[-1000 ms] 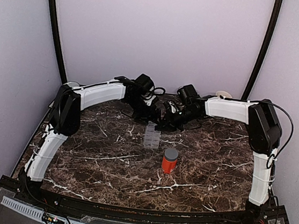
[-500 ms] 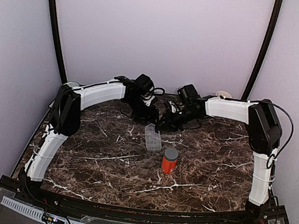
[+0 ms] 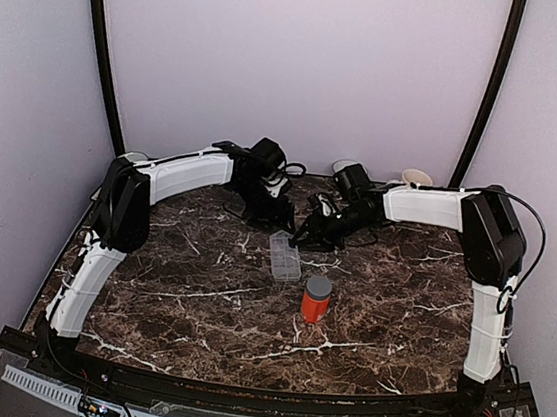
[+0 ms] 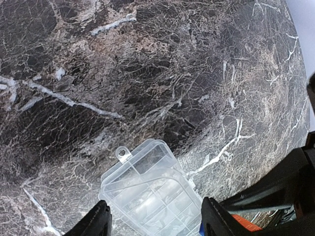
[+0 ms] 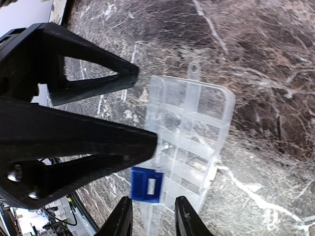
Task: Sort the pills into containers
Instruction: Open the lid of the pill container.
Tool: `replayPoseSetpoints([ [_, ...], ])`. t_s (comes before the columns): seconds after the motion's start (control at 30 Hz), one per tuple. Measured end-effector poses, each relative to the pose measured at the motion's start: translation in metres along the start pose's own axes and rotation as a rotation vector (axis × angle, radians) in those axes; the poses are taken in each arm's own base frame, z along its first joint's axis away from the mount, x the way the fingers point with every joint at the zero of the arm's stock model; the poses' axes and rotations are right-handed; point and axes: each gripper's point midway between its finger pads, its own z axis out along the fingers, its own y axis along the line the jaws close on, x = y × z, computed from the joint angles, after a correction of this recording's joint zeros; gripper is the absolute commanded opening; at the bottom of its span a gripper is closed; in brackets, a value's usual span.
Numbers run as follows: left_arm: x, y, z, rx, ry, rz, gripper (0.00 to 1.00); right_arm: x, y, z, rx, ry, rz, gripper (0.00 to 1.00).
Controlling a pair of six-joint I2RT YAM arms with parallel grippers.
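Clear compartmented organiser box [image 3: 283, 256], blue latch [image 5: 146, 184], on veined marble tabletop [image 3: 198, 300]; orange bottle [image 3: 317, 298] at 4 o'clock; both my jaws parted, empty.

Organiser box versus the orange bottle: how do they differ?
The organiser box is clear; the orange bottle is opaque with a grey cap. The box lies flat and rectangular; the bottle stands upright and cylindrical. In the top view, the box sits farther back than the bottle. Both rest on the marble table.

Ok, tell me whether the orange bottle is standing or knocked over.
Standing. The orange bottle rests upright on the table, base down, with its grey cap on top, facing up.
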Motion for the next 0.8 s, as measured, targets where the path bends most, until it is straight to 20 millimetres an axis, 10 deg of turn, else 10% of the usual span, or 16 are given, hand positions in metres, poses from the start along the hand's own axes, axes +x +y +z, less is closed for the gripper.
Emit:
replayPoseSetpoints([
  [0.8, 0.0, 0.0, 0.0, -0.003, -0.001, -0.002, 0.7, -0.007, -0.019, -0.005, 0.004, -0.034, 0.023, 0.0],
])
